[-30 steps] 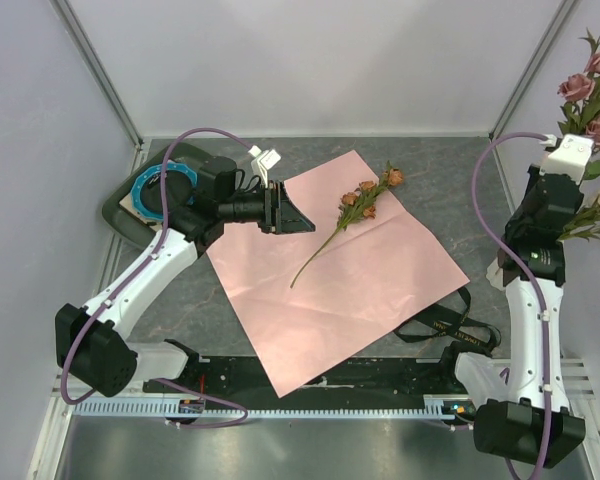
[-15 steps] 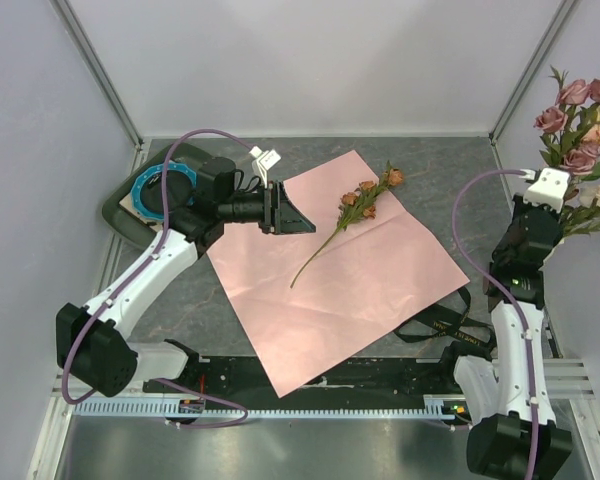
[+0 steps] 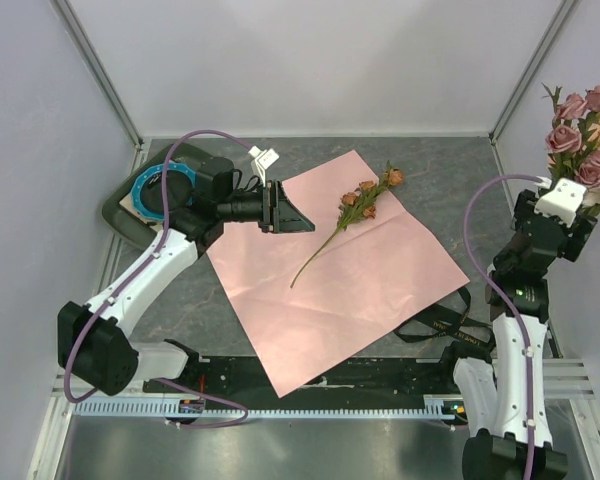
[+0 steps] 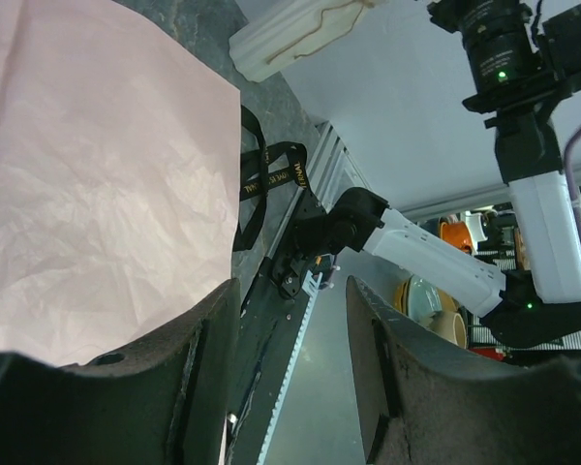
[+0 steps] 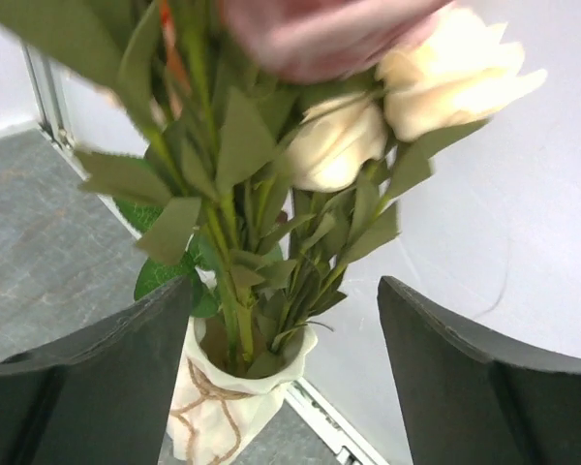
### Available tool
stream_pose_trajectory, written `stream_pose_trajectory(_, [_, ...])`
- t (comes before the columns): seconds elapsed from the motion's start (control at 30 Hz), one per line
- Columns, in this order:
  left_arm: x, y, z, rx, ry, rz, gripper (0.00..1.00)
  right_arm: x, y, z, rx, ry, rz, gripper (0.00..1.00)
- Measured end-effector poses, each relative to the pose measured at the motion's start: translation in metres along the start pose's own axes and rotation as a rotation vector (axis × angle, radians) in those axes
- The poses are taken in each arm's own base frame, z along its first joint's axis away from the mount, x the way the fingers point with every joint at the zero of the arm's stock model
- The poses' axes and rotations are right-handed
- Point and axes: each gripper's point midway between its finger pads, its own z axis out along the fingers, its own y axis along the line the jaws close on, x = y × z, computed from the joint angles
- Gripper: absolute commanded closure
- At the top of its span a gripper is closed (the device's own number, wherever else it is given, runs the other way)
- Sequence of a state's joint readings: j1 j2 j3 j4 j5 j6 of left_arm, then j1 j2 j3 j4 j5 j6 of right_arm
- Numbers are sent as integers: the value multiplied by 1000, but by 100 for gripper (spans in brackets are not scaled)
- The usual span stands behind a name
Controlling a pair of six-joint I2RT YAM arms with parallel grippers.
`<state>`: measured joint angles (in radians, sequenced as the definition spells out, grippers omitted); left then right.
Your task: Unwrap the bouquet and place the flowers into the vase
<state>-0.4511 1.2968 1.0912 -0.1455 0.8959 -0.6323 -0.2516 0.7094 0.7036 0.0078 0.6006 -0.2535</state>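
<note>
Though creased, pink paper on grey tbl

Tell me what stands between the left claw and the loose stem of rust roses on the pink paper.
Nothing visible does. In the top view only bare pink paper lies between the open left claw and the stem.

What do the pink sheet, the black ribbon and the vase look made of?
Pink sheet: thin matte paper, judging by its creases and crinkles. Black ribbon: probably woven fabric tape, lying in limp loops with gold lettering. Vase: hard, cream-white and ribbed, either ceramic or plastic; the look leaves that open.
</note>
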Motion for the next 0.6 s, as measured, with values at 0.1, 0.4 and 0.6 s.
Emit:
stream_pose_trajectory(0.1, [0, 2, 1, 0, 1, -2, 43, -15, -8, -9, 3, 20, 58, 2])
stream_pose_trajectory(0.4, [3, 17, 6, -27, 18, -34, 1, -73, 7, -49, -218, 90, 285, 2])
stream_pose_trajectory(0.6, [9, 41, 12, -66, 48, -84, 1, -59, 51, -94, -523, 220, 312, 2])
